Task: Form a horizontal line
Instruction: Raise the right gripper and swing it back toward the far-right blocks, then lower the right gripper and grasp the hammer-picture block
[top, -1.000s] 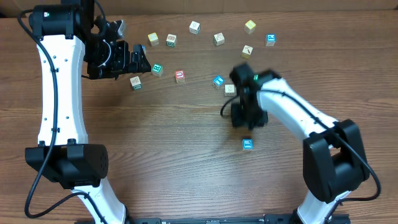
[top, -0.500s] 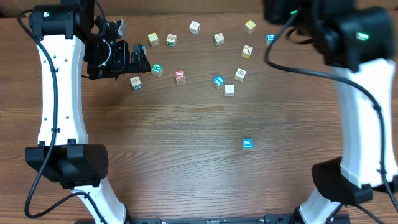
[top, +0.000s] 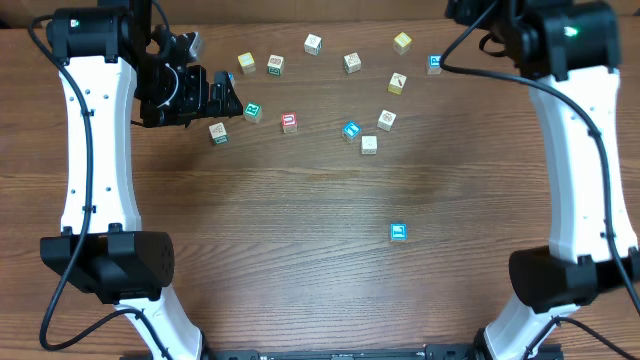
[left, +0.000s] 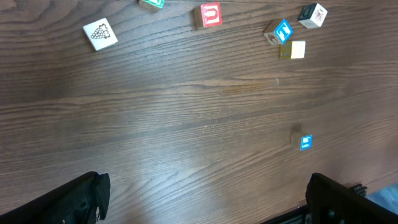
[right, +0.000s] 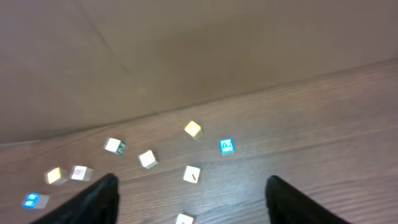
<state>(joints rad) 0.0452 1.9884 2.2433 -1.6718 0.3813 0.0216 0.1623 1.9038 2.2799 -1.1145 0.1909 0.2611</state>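
Empty left gripper (left: 208, 202) released, jaws wide; red cube (left: 210, 15) far ahead, lone blue cube (left: 305, 142) nearer; right gripper (right: 189, 199) released, empty, high above scattered cubes (right: 192, 129)

Legible only on the red cube (left: 210, 15), toward the far edge of the table (left: 186, 124): a white letter U. Illegible marks on the blue cube (left: 283, 31) and the white cube (left: 99, 34).
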